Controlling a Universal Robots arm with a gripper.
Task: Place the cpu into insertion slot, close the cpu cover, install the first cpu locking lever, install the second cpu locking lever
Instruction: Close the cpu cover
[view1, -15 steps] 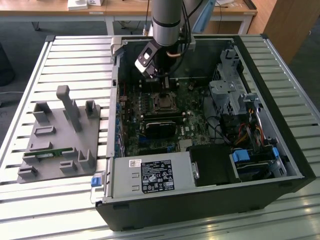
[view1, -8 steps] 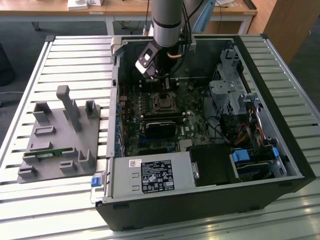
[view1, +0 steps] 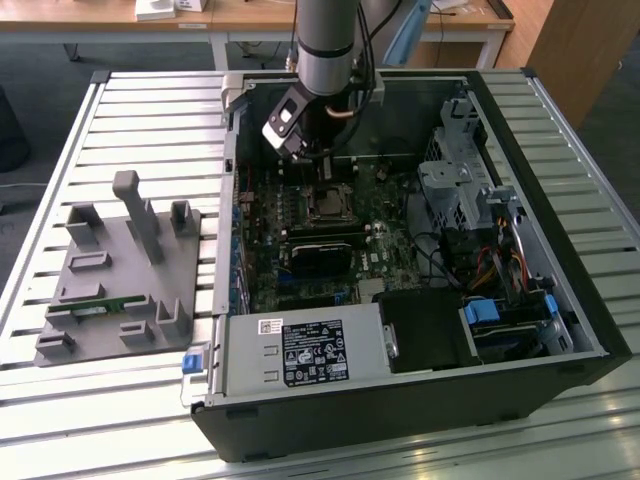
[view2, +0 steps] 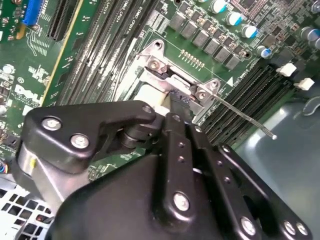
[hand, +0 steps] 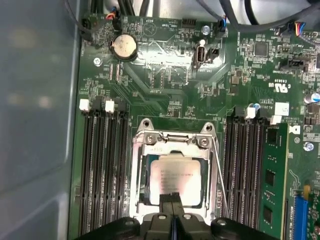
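Inside the open computer case (view1: 420, 410), which lies on the slatted desk (view1: 150, 110), the arm reaches down over the motherboard (hand: 170, 95). The cpu (hand: 176, 181) sits in the insertion slot (hand: 145, 186), its dull silver top showing through the window of the cpu cover (hand: 137, 172). In the first wrist view the cover appears to lie flat over the chip. The tool (hand: 172, 201) is right at the socket's edge, its two black fingers (hand: 166, 207) pressed together with only a thin seam between them and nothing seen pinched. Whether the tips touch the chip or the frame, I cannot tell.

In the second wrist view the tool (view2: 178, 102) is down by the hinge end of the cover (the end with two screws). A thin wire locking lever (view2: 247, 120) angles away from there across the long black memory slots (view2: 250, 95). A green memory stick (hand: 272, 180) stands in a slot beside the socket.

On the exterior view's left, a grey fixture tray (view1: 105, 300) rests on the desk beside the case.
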